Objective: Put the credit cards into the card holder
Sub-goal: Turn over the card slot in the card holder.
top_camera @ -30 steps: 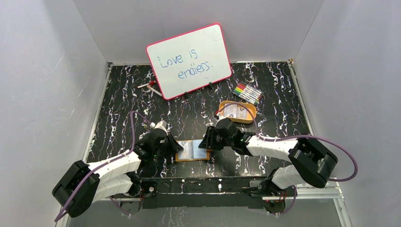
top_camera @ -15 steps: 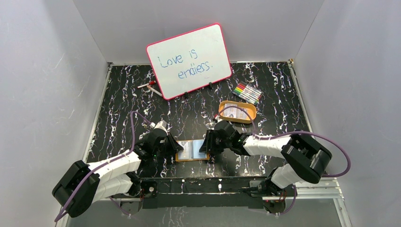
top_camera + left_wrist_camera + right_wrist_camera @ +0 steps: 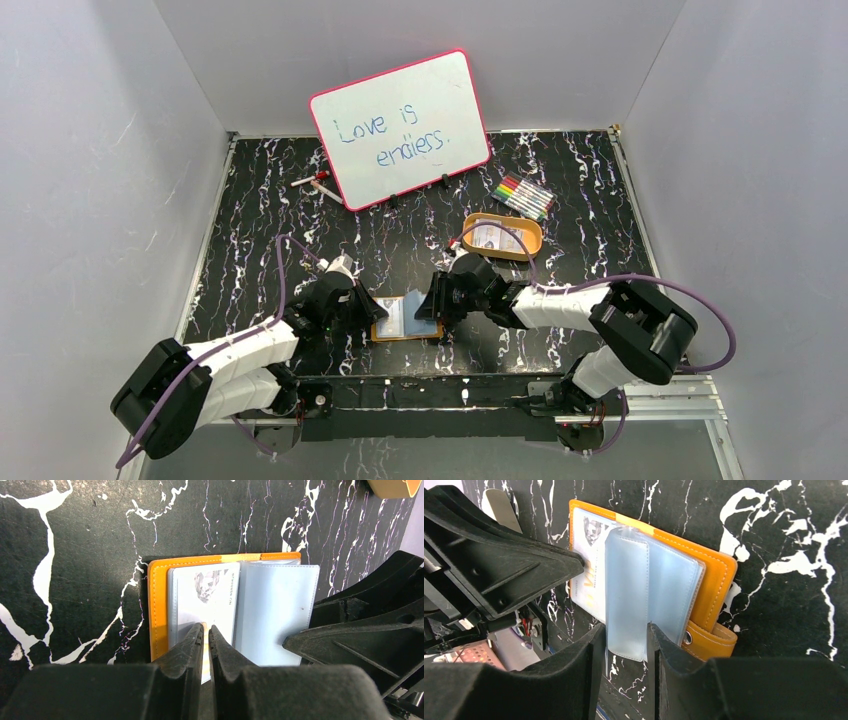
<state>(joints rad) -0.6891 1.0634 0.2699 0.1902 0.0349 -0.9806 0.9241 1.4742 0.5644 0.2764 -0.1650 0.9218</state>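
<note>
Your left gripper [image 3: 206, 630] has its fingers pressed almost together. The tips rest on a credit card [image 3: 205, 587] that sits in the page of the open card holder [image 3: 158, 610] right in front of that gripper. A pale sliver shows in the slit between the fingers, but you cannot tell whether it is gripped. The card's near edge is hidden under them.

Your right gripper [image 3: 625, 630] faces the left one across the holder. Its fingers stand apart, with a raised clear sleeve [image 3: 626, 580] filling the gap between them. Whether they squeeze it or only flank it does not show, and the sleeve's lower corner is lost behind one finger.

From above, both grippers cover parts of the holder's outer edges, but most of it is visible. Well beyond the right gripper, more credit cards [image 3: 497, 235] lie in an orange tray [image 3: 533, 243], and their print is too small to read.
</note>
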